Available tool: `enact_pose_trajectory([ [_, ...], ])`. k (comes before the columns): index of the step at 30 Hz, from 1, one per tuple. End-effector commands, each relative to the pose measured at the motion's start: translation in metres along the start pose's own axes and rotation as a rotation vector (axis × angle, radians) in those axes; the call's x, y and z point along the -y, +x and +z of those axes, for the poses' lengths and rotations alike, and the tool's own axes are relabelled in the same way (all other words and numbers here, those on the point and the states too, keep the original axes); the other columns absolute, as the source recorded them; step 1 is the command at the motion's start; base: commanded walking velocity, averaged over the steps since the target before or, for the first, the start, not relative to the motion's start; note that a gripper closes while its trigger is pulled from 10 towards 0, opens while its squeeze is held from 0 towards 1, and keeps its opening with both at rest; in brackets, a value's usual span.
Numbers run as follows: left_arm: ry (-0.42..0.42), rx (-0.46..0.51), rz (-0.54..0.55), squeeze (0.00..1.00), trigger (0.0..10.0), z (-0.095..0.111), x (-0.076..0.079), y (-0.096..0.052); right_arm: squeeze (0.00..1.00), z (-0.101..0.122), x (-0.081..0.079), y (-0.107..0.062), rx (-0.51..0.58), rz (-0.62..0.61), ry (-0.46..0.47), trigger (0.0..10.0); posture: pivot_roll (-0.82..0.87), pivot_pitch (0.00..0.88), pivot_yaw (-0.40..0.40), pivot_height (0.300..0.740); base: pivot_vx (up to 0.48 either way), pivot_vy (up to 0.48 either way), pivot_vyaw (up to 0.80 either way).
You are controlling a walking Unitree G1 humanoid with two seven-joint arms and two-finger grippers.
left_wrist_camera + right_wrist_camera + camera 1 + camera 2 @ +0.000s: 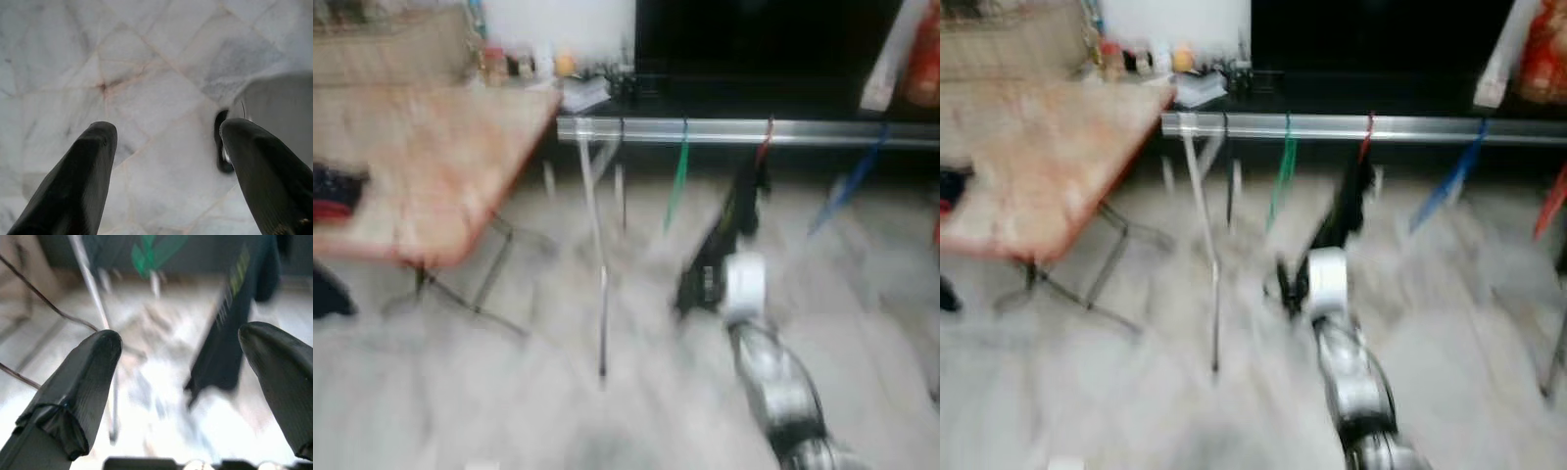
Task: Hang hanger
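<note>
Right pincer [744, 201], fingers spread and holding nothing in its wrist view, is well below the rail [744, 130] of a silver drying rack, pointing nearly level beside a dark garment that hangs from a red hanger [764, 145] hooked on that rail. The head views are blurred, so whether the fingertips touch the garment cannot be told. Along the same rail hang a green hanger [677, 181], nearer the rack's left end, and a blue hanger [847, 181] toward its right end. Left of the rack stands a folding counter [421, 166] with a pale top; dark and red items lie at its left edge. Left pincer [166, 161], likewise spread and empty, points down at the marble floor [146, 63].

The hangers appear thin, light and rigid, probably plastic; the judgement is that such a piece would swing freely on its hook and is best taken at the neck just under the hook.

The right wrist view adds the dark garment's yellow-green marking between the fingers, and the rack's slim leg [90, 281]; the head views instead give the whole rail.
</note>
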State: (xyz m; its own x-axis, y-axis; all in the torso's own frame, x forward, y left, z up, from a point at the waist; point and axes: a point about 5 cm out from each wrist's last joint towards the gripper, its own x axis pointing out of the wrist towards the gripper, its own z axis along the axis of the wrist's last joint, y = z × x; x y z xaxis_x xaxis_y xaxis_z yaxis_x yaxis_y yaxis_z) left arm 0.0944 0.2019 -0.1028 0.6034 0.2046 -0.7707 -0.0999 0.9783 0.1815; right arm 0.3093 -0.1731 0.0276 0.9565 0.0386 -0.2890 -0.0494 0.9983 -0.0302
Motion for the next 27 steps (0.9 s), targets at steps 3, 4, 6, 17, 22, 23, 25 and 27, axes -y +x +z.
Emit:
enact_pose_trajectory([
  [3,0.010,0.021,0.015,0.00,10.0,0.012,-0.004,0.006,0.00,-0.041,0.002,-0.011,-0.233,-0.001,0.051,10.0,0.01,0.000,0.010,0.740,0.000,0.000,0.00],
  [4,0.003,0.017,0.025,0.00,10.0,0.012,-0.006,0.006,0.00,-0.054,0.002,-0.018,-0.296,0.008,0.051,10.0,0.00,0.000,0.009,0.740,0.000,0.000,0.00],
  [6,-0.031,0.008,0.048,0.00,10.0,0.011,-0.010,0.006,0.00,-0.080,0.004,-0.033,-0.419,0.016,-0.006,10.0,0.00,0.000,0.009,0.740,0.000,0.000,0.00],
  [17,-0.056,0.065,0.080,0.00,10.0,0.039,-0.018,0.018,0.00,-0.131,0.014,-0.076,-0.681,0.005,-0.087,10.0,0.01,0.000,0.023,0.740,0.000,0.000,0.00],
  [22,-0.071,0.054,0.062,0.00,10.0,0.052,-0.018,0.024,0.00,-0.130,0.008,-0.074,-0.686,0.035,-0.096,10.0,0.01,0.000,0.029,0.740,0.000,0.000,0.00],
  [23,-0.071,0.054,0.062,0.00,10.0,0.052,-0.018,0.024,0.00,-0.130,0.008,-0.074,-0.686,0.035,-0.096,10.0,0.01,0.000,0.029,0.740,0.000,0.000,0.00],
  [25,-0.123,0.038,0.073,0.00,10.0,0.051,-0.020,0.025,0.00,-0.127,0.006,-0.070,-0.676,0.028,-0.078,10.0,0.01,0.000,0.032,0.740,0.000,0.000,0.00],
  [27,-0.146,0.025,0.078,0.00,10.0,0.049,-0.021,0.024,0.00,-0.125,0.004,-0.068,-0.667,0.025,-0.066,10.0,0.01,0.000,0.036,0.740,0.000,0.000,0.00],
])
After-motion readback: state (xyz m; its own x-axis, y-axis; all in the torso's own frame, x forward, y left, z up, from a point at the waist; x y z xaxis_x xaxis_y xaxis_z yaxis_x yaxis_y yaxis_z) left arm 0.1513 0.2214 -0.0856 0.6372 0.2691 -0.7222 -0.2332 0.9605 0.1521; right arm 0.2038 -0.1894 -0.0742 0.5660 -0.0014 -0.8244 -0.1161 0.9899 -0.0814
